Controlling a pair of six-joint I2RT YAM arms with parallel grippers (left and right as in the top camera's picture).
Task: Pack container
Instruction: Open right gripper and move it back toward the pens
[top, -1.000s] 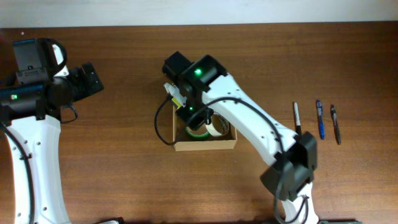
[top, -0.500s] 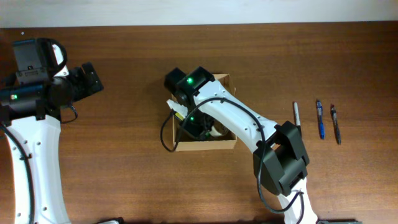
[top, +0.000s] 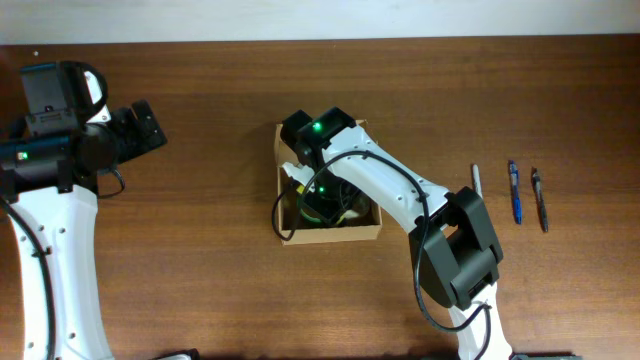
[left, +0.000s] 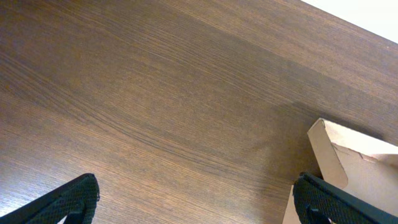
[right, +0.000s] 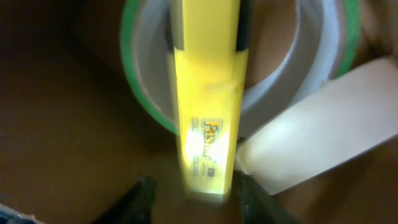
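As the container (top: 335, 234) is thin tan cardboard, I judge it light, stiff only along its folds, easily dented, and apt to slide on the table (top: 200, 280); best taken by a side wall near a corner, or by the flap's free edge, not mid-panel. It sits directly under and around the right pincer (right: 200, 198), well apart from the left pincer (left: 199, 208); sides plain and unmarked, top open, flap angle unclear. Just ahead of the right fingertips: a green-edged tape roll (right: 134, 87); a beige roll (right: 317, 130) overlapping it; a yellow bar-shaped tool (right: 205, 112) lying across the green roll. Right jaws stand slightly wider than the tool's near end, with a gap on one side, so seemingly not clamped; left jaws wide apart, nothing between them.
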